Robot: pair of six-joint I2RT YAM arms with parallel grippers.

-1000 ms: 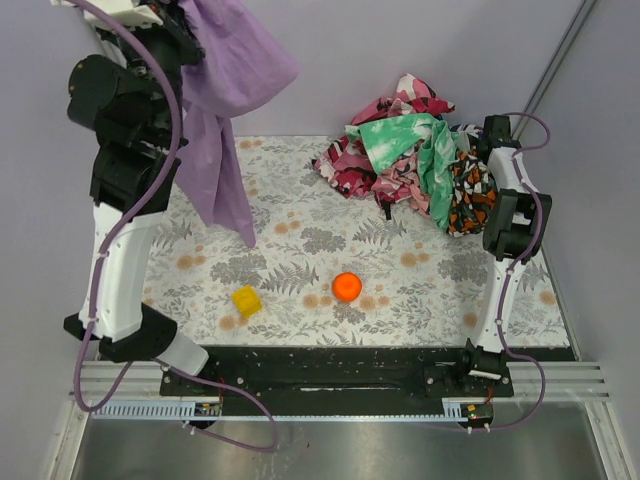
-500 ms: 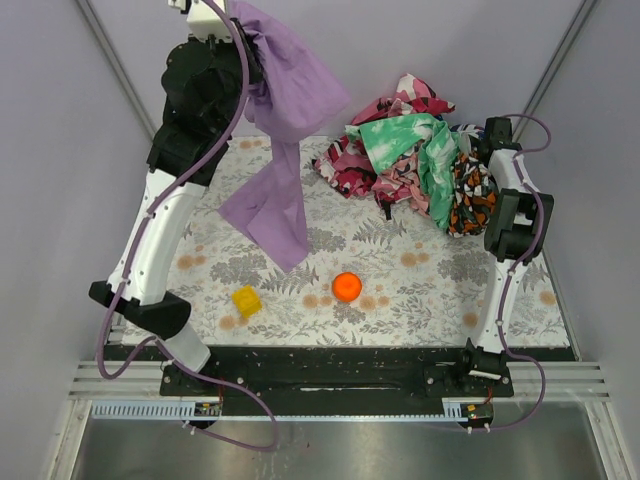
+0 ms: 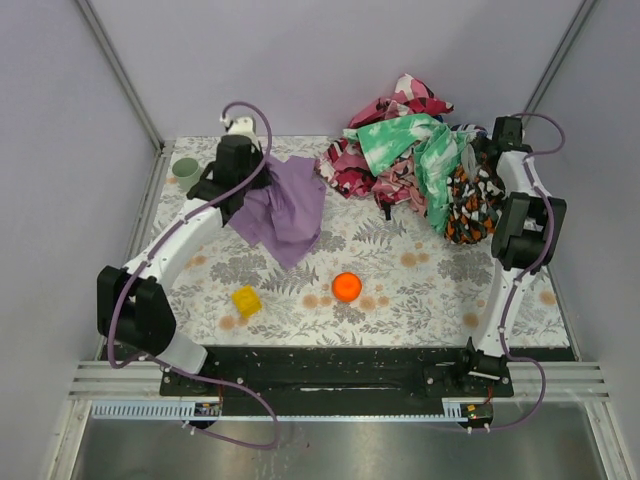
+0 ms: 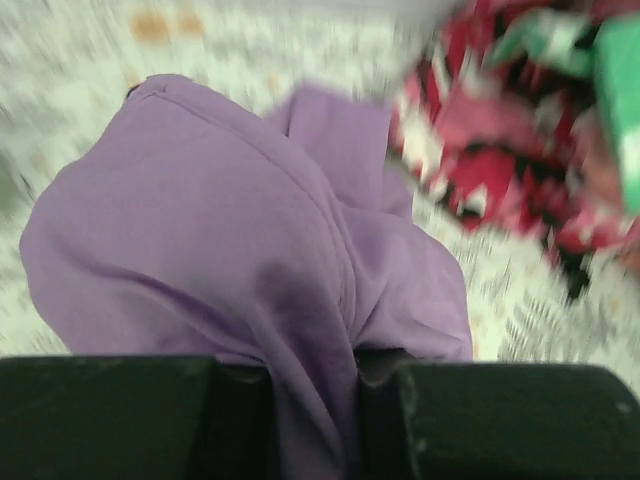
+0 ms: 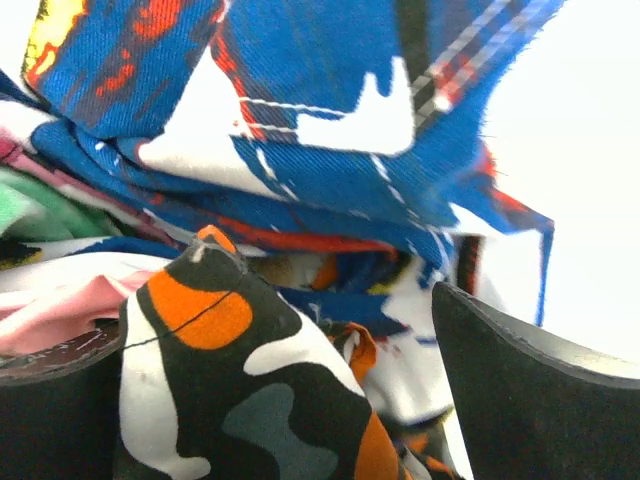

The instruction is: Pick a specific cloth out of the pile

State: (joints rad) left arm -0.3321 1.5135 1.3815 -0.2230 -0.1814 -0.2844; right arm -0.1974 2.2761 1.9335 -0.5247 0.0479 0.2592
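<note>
Since the cloth is bunched in the gap of the left jaws, they're pinching it tight. The rest spills ahead of and below them onto the bench, just beside the pile, which lies ahead-right of them; can't tell if they touch. It's held low, probably to lay it clear of the heap: pick-out nearly done, release pending. Right jaws are spread wide with the black-orange cloth lying between them, not gripped, likely parked against the pile to steady it.

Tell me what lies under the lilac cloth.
Only the floral table cover shows around the lilac cloth; whatever lies beneath its folds is covered.
</note>
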